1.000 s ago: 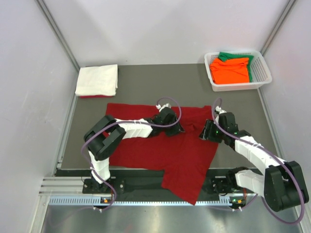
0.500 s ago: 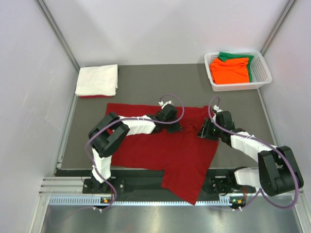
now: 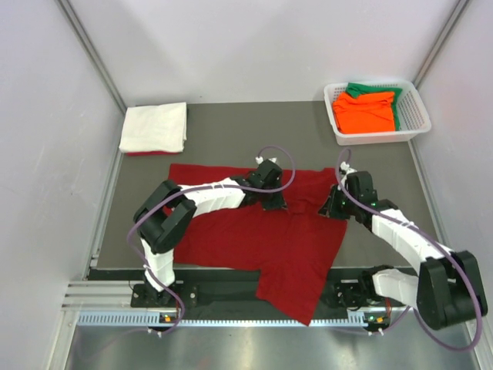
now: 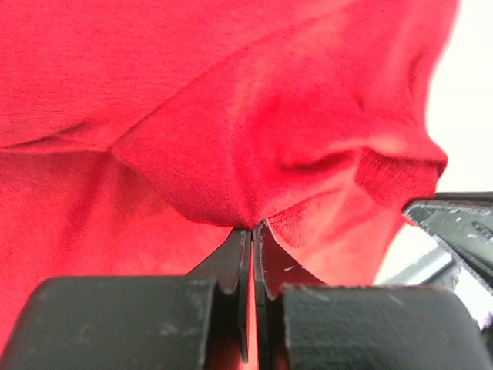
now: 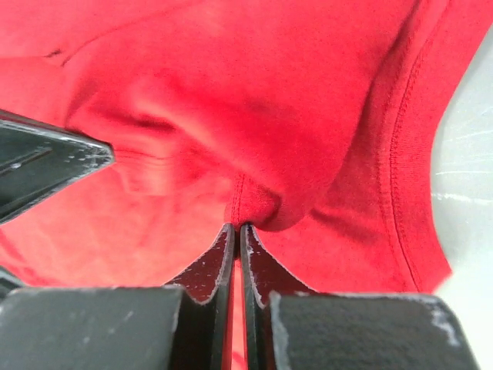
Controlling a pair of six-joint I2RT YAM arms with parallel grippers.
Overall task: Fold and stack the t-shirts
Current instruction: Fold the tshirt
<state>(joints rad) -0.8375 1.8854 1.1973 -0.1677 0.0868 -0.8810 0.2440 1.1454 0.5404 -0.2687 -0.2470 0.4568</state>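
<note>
white lattice basket stands at the far right corner of the table. it holds an orange t-shirt, crumpled on top, and a green t-shirt showing behind and along the right side of the orange one. whether anything lies beneath them cannot be told.

dark red t-shirt lies spread on the table in front of the arms, outside the basket, its near corner hanging over the table's front edge.

left gripper is down on the shirt's far middle. in the wrist view its jaws are pressed together, pinching a raised fold of the red cloth.

right gripper is down near the shirt's right edge, jaws likewise pressed together on a pinched ridge of the same cloth.

white t-shirt sits folded at the far left corner, with a thin strip of red cloth showing under its near edge.
</note>
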